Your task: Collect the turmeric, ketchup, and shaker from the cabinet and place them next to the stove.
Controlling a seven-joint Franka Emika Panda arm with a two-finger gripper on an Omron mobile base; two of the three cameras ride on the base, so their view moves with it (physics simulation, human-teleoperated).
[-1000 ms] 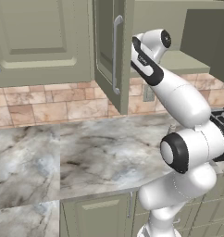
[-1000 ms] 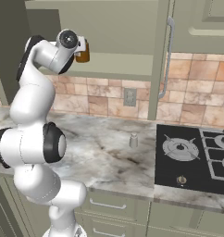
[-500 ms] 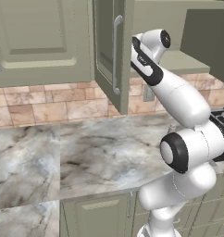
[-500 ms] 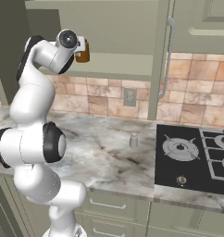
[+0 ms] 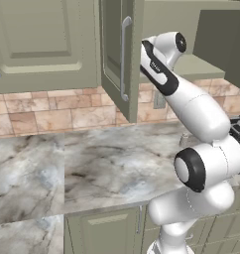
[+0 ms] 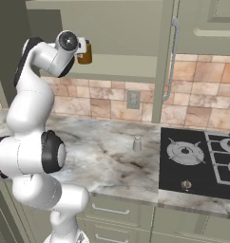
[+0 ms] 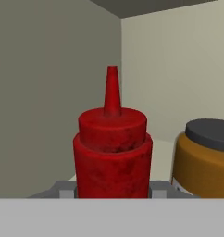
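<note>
**Hand clenched on the ketchup inside the cabinet**

We see the arm reaching up into the open sage-green cabinet [image 6: 112, 28], its door [image 5: 117, 54] swung out with the long silver bar handle [image 5: 124, 57] facing us in the left base view. In the hand view the ketchup [image 7: 112, 155] stands upright directly in front of the camera, its pointed red cap rising toward the cabinet's back corner, and the grey finger pads [image 7: 65, 189] press against its body on both sides. So the hand [image 7: 112, 190] is clenched, grasping the ketchup.

Just beside the ketchup, to its right in the hand view, stands the turmeric [image 7: 204, 159], an orange-brown container with a dark lid. We cannot tell whether the two touch. In the right base view the turmeric [image 6: 84, 52] shows as an orange spot just past the wrist, on the cabinet floor.

The shaker [image 6: 137, 144] stands upright on the marble desk [image 6: 102, 156], between the arm's base and the stove [image 6: 197, 161], near the stove's left edge but apart from it. In the left base view the shaker [image 5: 183, 139] peeks out from behind the arm's white forearm. A wall outlet [image 6: 133, 99] sits in the tiled backsplash above the desk.
</note>
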